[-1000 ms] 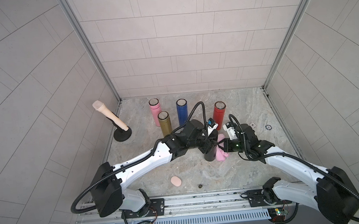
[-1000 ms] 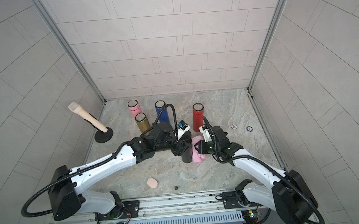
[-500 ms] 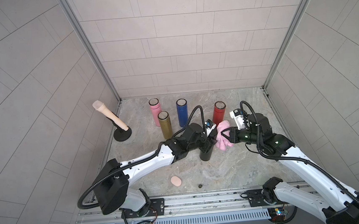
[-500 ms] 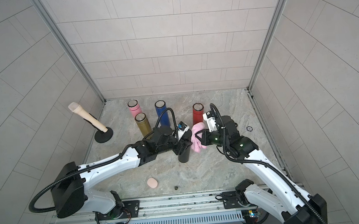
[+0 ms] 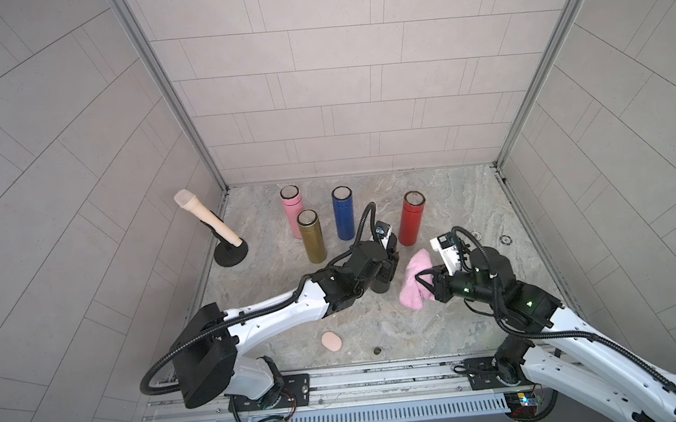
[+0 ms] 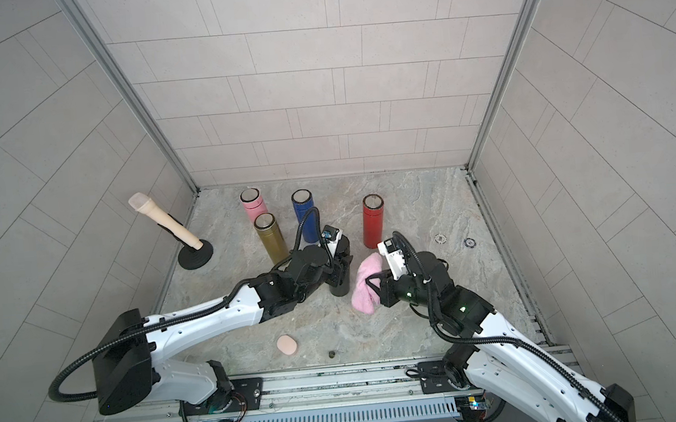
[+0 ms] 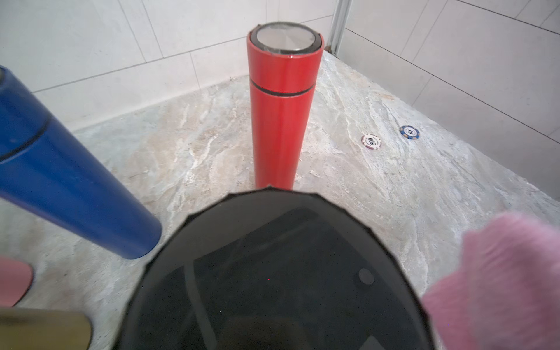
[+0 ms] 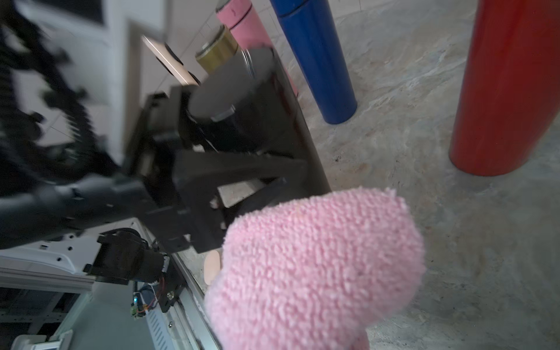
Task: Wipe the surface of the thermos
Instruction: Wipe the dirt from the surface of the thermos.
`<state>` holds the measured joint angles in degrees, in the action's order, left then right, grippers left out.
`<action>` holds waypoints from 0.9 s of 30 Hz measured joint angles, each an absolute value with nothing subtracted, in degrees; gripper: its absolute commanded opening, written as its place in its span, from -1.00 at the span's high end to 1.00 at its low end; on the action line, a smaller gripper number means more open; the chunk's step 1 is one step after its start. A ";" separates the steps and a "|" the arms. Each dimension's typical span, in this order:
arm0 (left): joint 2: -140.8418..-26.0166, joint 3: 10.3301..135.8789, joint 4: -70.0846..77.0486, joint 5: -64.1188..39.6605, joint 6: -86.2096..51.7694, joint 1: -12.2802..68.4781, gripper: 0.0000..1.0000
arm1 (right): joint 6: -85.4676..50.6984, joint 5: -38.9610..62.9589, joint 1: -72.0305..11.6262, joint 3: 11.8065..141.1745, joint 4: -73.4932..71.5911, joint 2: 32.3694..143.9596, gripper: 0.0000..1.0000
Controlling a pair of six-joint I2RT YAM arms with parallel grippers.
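Observation:
A black thermos (image 5: pixel 382 284) stands upright mid-floor with my left gripper (image 5: pixel 386 262) shut around its upper body. Its dark lid (image 7: pixel 272 272) fills the left wrist view and hides the jaws there. From the right wrist view, the left gripper's fingers (image 8: pixel 242 165) clasp the thermos (image 8: pixel 266 100). My right gripper (image 5: pixel 421 281) is shut on a pink fluffy cloth (image 5: pixel 415 294), which hangs just right of the thermos with a small gap between them. The cloth (image 8: pixel 318 263) covers the right jaws. Both top views show this, with the cloth (image 6: pixel 365 296) beside the thermos (image 6: pixel 340 287).
Behind stand a red thermos (image 5: pixel 411 222), a blue one (image 5: pixel 343 215), a gold one (image 5: pixel 311 236) and a pink one (image 5: pixel 291 207). A beige-handled tool on a black base (image 5: pixel 230 255) sits at left. A peach pad (image 5: pixel 331 341) and two chips (image 7: pixel 371 141) lie on the floor.
The right gripper with the cloth went from low against the thermos up along its side, then came away to the right and down. The left gripper kept its hold.

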<state>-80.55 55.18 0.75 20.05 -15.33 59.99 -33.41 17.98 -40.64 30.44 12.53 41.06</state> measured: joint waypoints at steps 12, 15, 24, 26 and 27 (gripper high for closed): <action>-80.36 62.67 -14.68 37.12 -33.34 65.60 1.00 | -41.50 -11.27 -57.91 21.19 -6.96 58.08 1.00; -80.38 62.67 -16.53 38.06 -35.29 65.67 1.00 | -43.20 -13.82 -58.00 21.80 -8.73 61.67 1.00; -83.50 64.66 -20.10 41.12 -40.27 65.67 1.00 | -44.38 -15.38 -60.95 22.79 -17.37 63.00 1.00; -83.79 64.66 -20.86 41.45 -41.30 65.67 1.00 | -43.40 -14.98 -61.71 24.58 -17.76 61.71 1.00; -83.83 64.66 -21.15 41.52 -41.82 65.67 1.00 | -43.00 -14.81 -61.89 25.67 -18.04 61.19 1.00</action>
<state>-83.83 64.66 -21.15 41.52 -41.82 65.67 -43.00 -14.81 -61.89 25.67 -18.04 61.19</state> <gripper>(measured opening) 0.692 0.111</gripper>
